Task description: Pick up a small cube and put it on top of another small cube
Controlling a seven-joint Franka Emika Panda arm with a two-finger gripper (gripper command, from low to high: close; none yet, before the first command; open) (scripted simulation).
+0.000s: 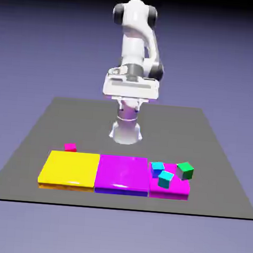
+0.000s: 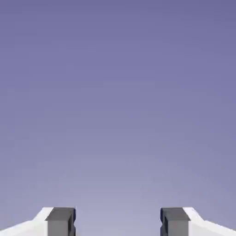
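One magenta cube (image 1: pixel 70 147) lies beyond the yellow slab, off to one side of the open pincer (image 1: pixel 129 108); well apart.

Item one: small magenta-red cube (image 1: pixel 70 148), top and one side visible, just beyond the far edge of the yellow slab (image 1: pixel 70 168), toward its left end; its lower part is hidden from me by the slab. Item two: small cube with cyan top and bright blue sides (image 1: pixel 157 169), set at the left part of the magenta slab (image 1: pixel 169 189), far side, the cyan cube with teal sides (image 1: pixel 165 179) just nearer and to its right. My pincer (image 1: pixel 130 104) is well apart from both.
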